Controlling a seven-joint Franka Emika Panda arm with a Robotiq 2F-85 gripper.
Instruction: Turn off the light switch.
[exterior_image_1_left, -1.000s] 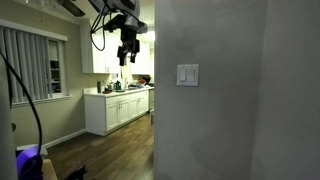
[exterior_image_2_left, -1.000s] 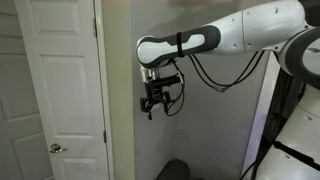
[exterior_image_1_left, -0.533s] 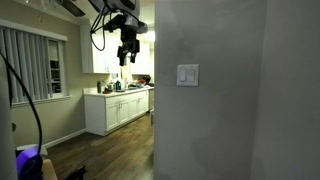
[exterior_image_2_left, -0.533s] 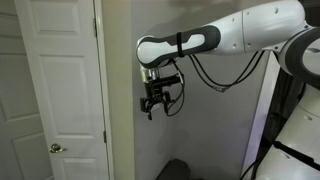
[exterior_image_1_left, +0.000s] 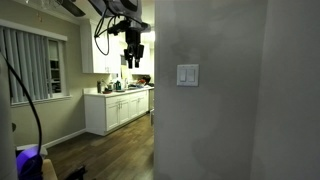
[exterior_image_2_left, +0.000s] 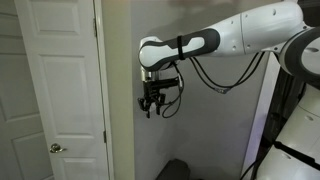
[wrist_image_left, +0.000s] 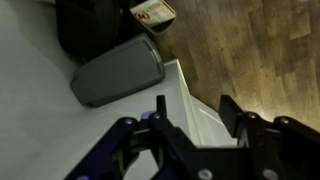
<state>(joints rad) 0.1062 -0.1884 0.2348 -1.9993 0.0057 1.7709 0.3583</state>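
The light switch (exterior_image_1_left: 187, 75) is a small white plate with two flat rockers, mounted on the grey wall face (exterior_image_1_left: 215, 120) in an exterior view. My gripper (exterior_image_1_left: 134, 58) hangs fingers-down, up and to the left of the switch, beyond the wall's corner and apart from it. In an exterior view the gripper (exterior_image_2_left: 152, 106) sits close to the grey wall; the switch is out of view there. In the wrist view the two black fingers (wrist_image_left: 195, 112) are spread apart with nothing between them, straddling the white wall corner edge (wrist_image_left: 185, 95).
A white panelled door (exterior_image_2_left: 55, 90) with a knob stands beside the wall. White kitchen cabinets (exterior_image_1_left: 118, 108) and a blinded window (exterior_image_1_left: 30, 62) lie behind. A grey rounded object (wrist_image_left: 118, 72) rests below beside the wood floor (wrist_image_left: 250, 50).
The gripper has shifted slightly down and sideways toward the wall corner, nearer the switch. Its fingers stay spread.
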